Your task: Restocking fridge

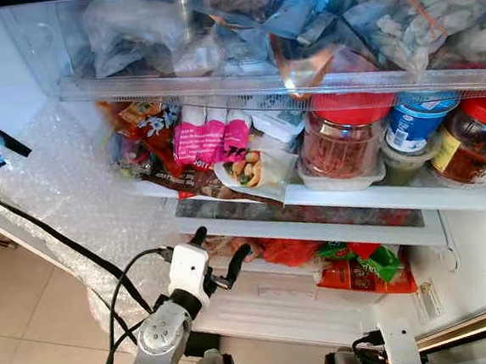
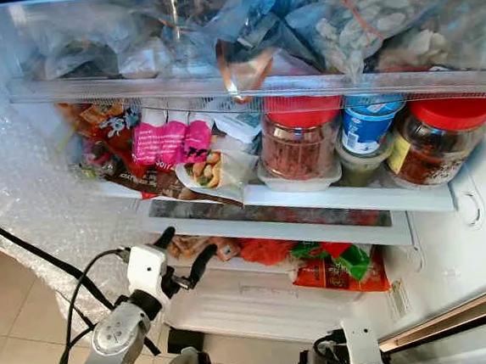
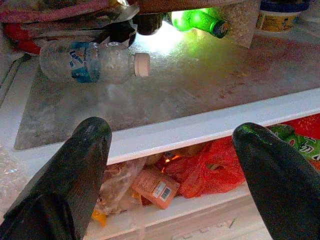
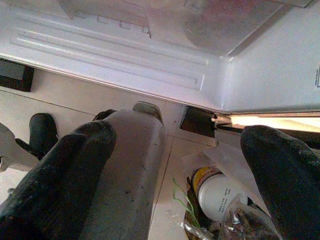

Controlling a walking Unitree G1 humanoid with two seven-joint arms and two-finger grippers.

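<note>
The open fridge has a shelf crowded with red-lidded jars, a blue-lidded tub, pink packets and snack bags. My left gripper is open and empty, held just in front of the lower shelf's white edge. Through its wrist view a clear plastic water bottle lies on its side on that glass shelf, with a green bottle behind it. Below sit a red bag and green-red packets. My right gripper hangs low, open and empty, above a white-lidded jar.
A clear top drawer holds bagged frozen food. Bubble wrap covers the fridge's left inner wall, and a black cable runs across it. A white bottom drawer front lies below my left gripper. Tiled floor lies at left.
</note>
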